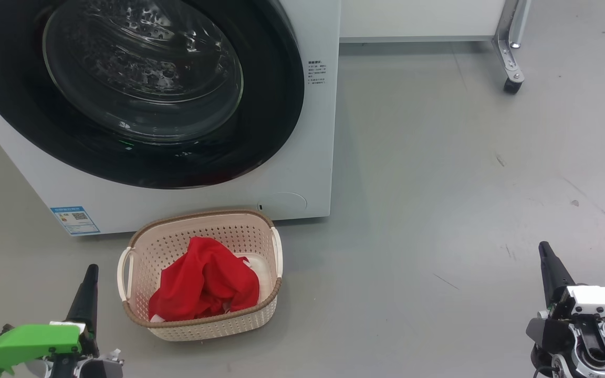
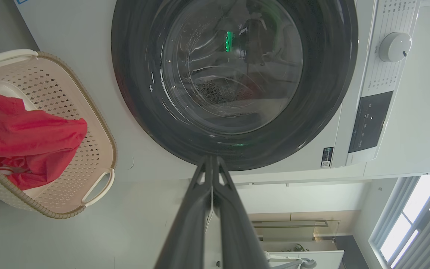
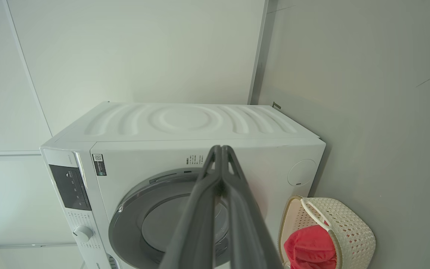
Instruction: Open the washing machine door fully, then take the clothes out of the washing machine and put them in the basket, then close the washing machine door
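Clothes [image 1: 202, 283] of bright red, with a little white showing at the lower edge, lie heaped inside the basket [image 1: 205, 216]. The basket stands on the grey floor [image 1: 439, 184] just in front of the washing machine [image 1: 315, 131], below the lower right part of its front and close to a small round flap [image 1: 288, 202] there. The red heap sits toward the side of the basket farther from the machine, and part of the cream bottom on the machine's side is bare.

The washing machine door [image 1: 273, 105] is shut: its wide black ring lies flat against the white front, and the perforated steel drum shows dimly through the bulging glass. A blue label [image 1: 75, 220] sits at the machine's lower left corner. In the left wrist view a white dial [image 2: 395, 46] and a dark display panel are seen on the strip along the machine's top edge.

The left gripper [image 1: 91, 269] hangs out in front of the machine's lower left corner, apart from the basket, its two dark fingers pressed together with nothing between them. The right gripper [image 1: 544, 245] is well out past the machine's right side over bare floor, its fingers likewise pressed together and empty. A castor [image 1: 512, 85] of a metal frame stands on the floor to the right of the machine.
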Available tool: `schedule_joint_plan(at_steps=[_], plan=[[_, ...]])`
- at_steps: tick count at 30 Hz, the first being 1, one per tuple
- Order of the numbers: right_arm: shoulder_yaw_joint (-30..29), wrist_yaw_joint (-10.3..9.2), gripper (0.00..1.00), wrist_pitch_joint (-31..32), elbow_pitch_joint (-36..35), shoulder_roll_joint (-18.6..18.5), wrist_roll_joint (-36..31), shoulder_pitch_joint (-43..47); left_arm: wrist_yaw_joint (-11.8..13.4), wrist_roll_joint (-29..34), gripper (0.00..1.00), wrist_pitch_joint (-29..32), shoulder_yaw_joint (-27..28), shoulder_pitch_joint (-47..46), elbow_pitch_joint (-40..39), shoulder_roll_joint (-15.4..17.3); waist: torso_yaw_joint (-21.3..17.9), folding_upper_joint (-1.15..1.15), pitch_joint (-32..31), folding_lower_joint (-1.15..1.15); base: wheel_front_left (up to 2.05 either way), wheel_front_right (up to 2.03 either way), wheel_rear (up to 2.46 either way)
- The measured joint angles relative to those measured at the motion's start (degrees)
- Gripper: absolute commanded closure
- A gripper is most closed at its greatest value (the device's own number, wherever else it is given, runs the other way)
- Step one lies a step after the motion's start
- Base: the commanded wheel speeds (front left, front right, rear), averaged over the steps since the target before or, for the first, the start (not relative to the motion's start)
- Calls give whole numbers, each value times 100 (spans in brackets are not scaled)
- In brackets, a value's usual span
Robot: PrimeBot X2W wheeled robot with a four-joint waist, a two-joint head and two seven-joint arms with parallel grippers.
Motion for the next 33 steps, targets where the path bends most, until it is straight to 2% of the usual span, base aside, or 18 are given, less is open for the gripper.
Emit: schedule_joint_plan(at_steps=[33], plan=[[-19, 8, 100, 16, 13, 3, 0, -2, 0, 0, 100, 0, -1, 0, -2, 0, 0, 0, 0, 0, 0, 0, 0]])
